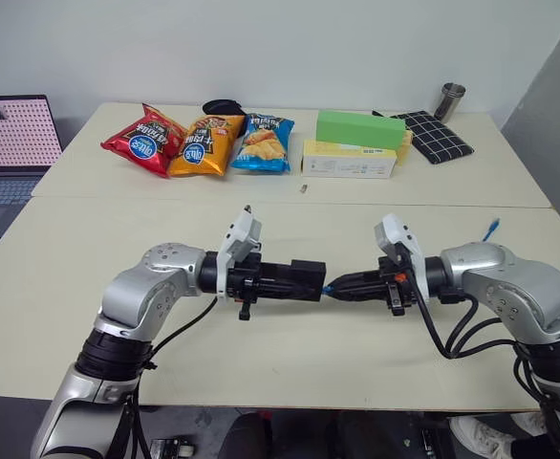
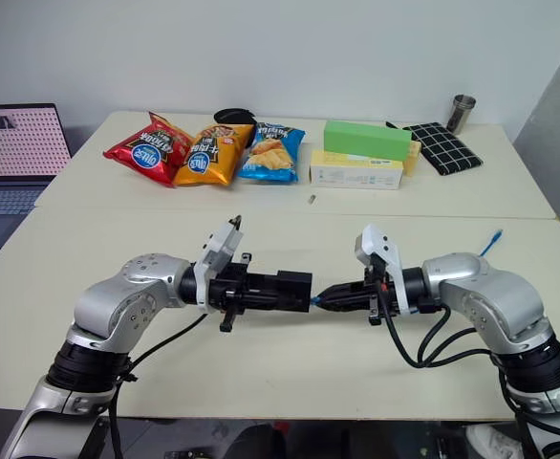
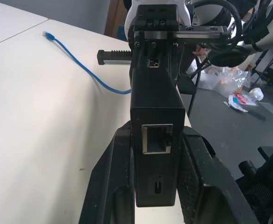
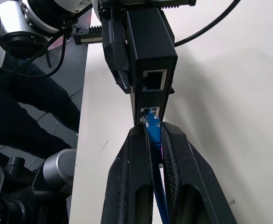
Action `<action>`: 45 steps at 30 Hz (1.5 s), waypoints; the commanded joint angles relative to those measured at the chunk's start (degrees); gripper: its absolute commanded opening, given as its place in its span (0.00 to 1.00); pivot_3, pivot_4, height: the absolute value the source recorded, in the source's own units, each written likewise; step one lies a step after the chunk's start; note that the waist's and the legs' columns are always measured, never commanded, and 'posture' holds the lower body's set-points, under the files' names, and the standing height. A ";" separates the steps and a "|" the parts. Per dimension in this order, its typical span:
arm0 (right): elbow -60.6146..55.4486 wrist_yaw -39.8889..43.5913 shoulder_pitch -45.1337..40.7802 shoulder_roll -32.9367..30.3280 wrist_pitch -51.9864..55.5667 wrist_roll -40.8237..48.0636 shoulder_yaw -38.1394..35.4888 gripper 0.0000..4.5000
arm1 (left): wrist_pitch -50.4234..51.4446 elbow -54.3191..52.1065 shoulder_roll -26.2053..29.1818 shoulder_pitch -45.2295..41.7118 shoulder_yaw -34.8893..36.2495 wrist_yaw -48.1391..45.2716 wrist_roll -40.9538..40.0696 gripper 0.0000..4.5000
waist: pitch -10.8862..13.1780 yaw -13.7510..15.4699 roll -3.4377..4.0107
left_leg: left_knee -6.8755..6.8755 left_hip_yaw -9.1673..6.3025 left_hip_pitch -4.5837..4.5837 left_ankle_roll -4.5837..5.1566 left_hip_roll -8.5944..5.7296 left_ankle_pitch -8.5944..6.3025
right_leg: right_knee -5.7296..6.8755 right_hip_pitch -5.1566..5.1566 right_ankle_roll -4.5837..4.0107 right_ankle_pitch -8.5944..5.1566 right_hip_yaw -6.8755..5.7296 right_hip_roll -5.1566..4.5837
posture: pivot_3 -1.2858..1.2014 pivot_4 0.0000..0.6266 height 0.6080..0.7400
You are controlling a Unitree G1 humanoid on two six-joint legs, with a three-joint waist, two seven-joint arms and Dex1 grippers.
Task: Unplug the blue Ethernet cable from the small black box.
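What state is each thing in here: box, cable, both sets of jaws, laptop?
Small flat matte-black box: held off the table, one port empty.
Thin bright-blue Ethernet cable: plug still in the box's port.
Left gripper: jaws shut on the box.
Right gripper: jaws shut on the cable's plug.
Grey laptop: open, screen lit.

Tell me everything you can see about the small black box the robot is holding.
The small black box is a matte black, flat rectangular case that looks like plastic or painted metal. It is held off the table, between the two arms, clamped by the left gripper with one finger on each flat side. Its end faces carry network sockets; one socket stands empty, and the plug of the blue Ethernet cable is still at the socket beside it, pinched by the right gripper. A small slot sits below the empty socket.
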 commanded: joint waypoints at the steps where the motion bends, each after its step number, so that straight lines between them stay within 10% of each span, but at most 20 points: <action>1: -0.31 -0.02 -0.82 -0.78 -0.14 -0.38 -1.05 0.00 | -1.29 -2.28 0.71 0.01 0.41 -1.02 -0.21 0.17 | 0.00 0.00 0.00 | 0.00 0.00 0.00 0.00 0.00 0.00 | 0.00 0.00 0.00 0.00 0.00 0.00 | 0.52 0.24 1.00; 5: -1.20 -0.65 -1.27 0.41 1.07 1.34 -1.60 0.00 | -1.29 -2.15 0.20 -0.29 0.18 -0.59 -0.25 0.17 | 0.00 0.00 0.00 | 0.00 0.00 0.00 0.00 0.00 0.00 | 0.00 0.00 0.00 0.00 0.00 0.00 | 0.52 0.24 1.00; 15: -3.05 -1.17 -1.14 0.24 6.15 5.65 -4.02 0.47 | -1.52 -2.10 -0.11 -0.37 -0.04 -0.63 0.13 0.17 | 0.00 0.00 0.00 | 0.00 -0.01 -0.01 0.00 0.00 0.00 | 0.00 0.00 0.00 0.00 -0.01 0.00 | 0.52 0.24 1.00; 37: -4.60 -3.26 0.01 0.75 4.72 2.73 -1.34 0.47 | -1.54 -2.32 -0.56 -0.40 -0.34 -0.28 0.23 0.17 | 0.00 0.00 0.00 | -0.01 -0.04 -0.02 0.15 0.00 -0.09 | -0.02 0.00 0.00 0.00 -0.03 0.00 | 0.52 0.24 1.00; 45: -3.80 -2.46 -0.55 0.52 4.44 2.48 -0.91 0.11 | -1.63 -2.73 -0.46 0.06 -0.43 -0.43 0.24 0.17 | 0.00 0.00 0.00 | -0.01 -0.04 -0.01 0.15 0.00 -0.09 | -0.02 0.00 0.00 0.00 -0.02 0.00 | 0.52 0.24 1.00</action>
